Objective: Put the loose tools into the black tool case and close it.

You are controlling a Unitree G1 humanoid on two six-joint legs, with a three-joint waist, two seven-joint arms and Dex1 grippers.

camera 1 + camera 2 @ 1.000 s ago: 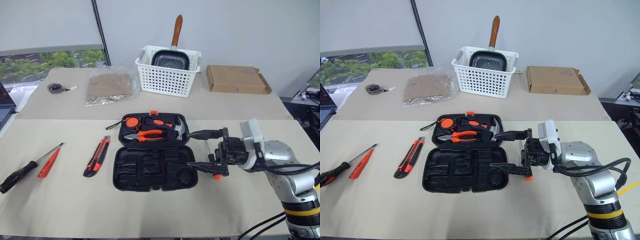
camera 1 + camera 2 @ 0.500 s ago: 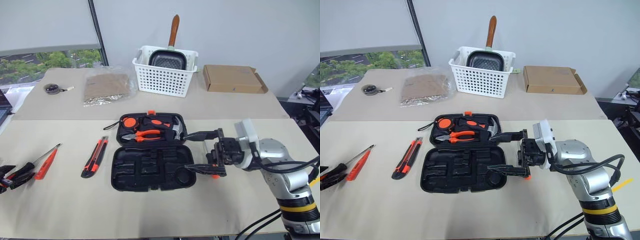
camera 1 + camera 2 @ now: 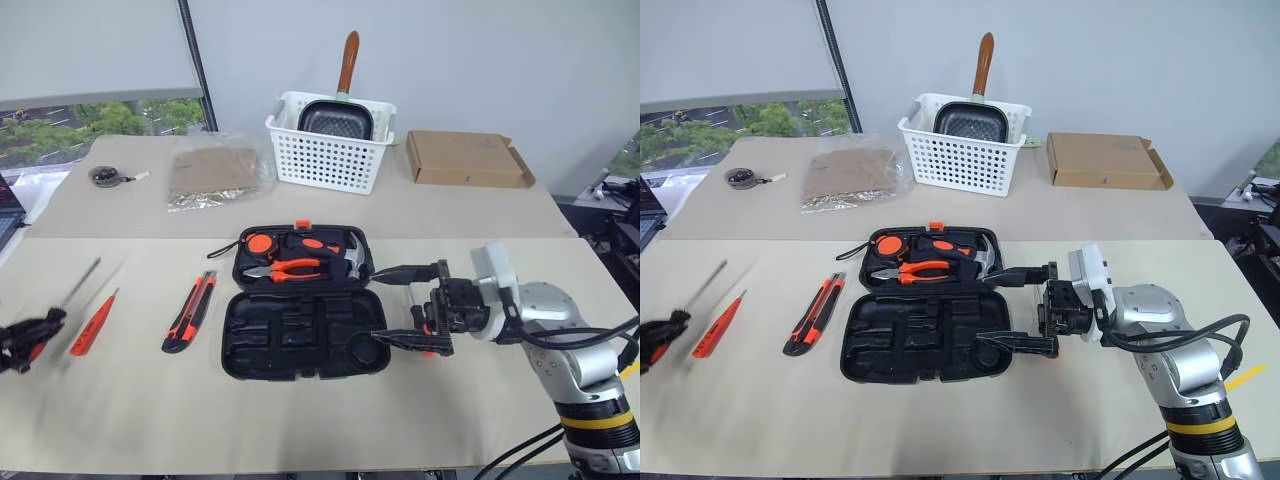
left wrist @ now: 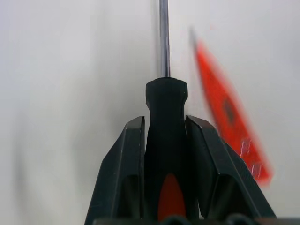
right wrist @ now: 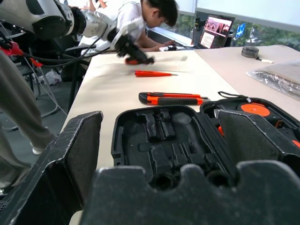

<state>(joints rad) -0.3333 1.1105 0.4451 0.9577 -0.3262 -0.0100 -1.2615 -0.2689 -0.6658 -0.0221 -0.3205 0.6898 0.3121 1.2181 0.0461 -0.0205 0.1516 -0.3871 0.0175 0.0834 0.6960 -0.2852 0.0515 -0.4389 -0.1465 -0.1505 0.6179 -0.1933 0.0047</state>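
Left gripper [image 4: 164, 140] is clamped on the long screwdriver [image 4: 165, 119] at the bench's [image 3: 300, 420] far left; carry it level over the red screwdriver [image 3: 92, 324] and knife [image 3: 190, 310] into the open black tool case [image 3: 300, 345]. Right gripper [image 3: 405, 308] waits spread, empty.

No lettering, brand, number or sign can be read on anything here (the laptop screen [image 5: 216, 29] behind the table glows with some picture or page, and the cardboard box [image 3: 468, 159] has a plain lid, but no legible word shows on either).
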